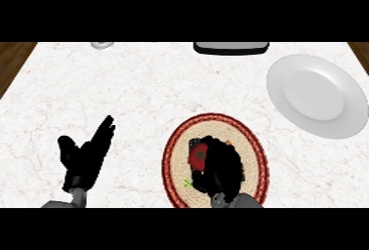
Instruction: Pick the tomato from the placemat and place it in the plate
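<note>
A red tomato (199, 155) with a green stem lies on the round woven placemat (177, 161), which has a dark red border. My right hand (225, 168) sits on top of the tomato with its fingers curled round it, hiding most of the fruit. The white plate (317, 95) rests on the marble counter at the upper right, well apart from the placemat. At the lower left my left hand (85, 156) stays open with fingers up, away from the mat.
A dark-rimmed grey object (231, 47) stands at the counter's far edge, top centre. A small grey item (101, 45) shows at the top left. Wooden floor (13, 58) appears past the counter's left and right edges.
</note>
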Motion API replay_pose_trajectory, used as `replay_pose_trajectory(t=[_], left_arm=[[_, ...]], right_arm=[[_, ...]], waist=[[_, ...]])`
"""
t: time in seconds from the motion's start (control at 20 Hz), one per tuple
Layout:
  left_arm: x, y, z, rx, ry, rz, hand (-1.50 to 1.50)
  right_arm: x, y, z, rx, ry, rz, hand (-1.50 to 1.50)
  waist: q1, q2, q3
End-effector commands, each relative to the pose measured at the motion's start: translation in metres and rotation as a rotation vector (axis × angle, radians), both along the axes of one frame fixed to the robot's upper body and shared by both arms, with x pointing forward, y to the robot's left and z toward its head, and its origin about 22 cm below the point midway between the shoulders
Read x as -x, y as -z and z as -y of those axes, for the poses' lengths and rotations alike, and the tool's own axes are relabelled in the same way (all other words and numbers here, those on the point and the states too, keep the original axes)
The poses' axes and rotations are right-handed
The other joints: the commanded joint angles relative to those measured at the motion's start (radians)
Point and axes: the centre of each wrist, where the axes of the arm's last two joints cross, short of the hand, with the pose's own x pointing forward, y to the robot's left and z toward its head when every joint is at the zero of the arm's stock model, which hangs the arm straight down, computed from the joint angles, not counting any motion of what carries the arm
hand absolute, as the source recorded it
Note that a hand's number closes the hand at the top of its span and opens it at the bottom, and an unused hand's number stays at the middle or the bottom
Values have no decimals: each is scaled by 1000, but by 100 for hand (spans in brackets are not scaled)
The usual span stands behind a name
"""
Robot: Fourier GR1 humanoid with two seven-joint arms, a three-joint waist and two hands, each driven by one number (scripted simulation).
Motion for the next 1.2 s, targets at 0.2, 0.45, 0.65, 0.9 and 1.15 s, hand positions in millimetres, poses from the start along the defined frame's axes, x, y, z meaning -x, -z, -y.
replay_pose_trajectory(t=[0.2, 0.45, 0.65, 0.9, 1.15], left_arm=[[19, 26, 22, 1, -3, -44, 0], [2, 7, 3, -11, 3, -17, 0], [2, 0, 7, 0, 18, 23, 0], [1, -1, 10, -12, 52, 15, 0], [-4, -6, 19, -1, 99, 30, 0]], right_arm=[[-10, -3, -10, 79, 65, -22, 150], [-92, -18, 33, 53, 419, -6, 150], [-129, -35, 84, 45, 647, 48, 150], [-172, -94, 122, 172, 797, 340, 150], [-196, -136, 151, 284, 955, 504, 150]], waist=[[-4, 5, -5], [16, 30, -6], [25, 55, -7], [78, 56, -12], [115, 62, -12]])
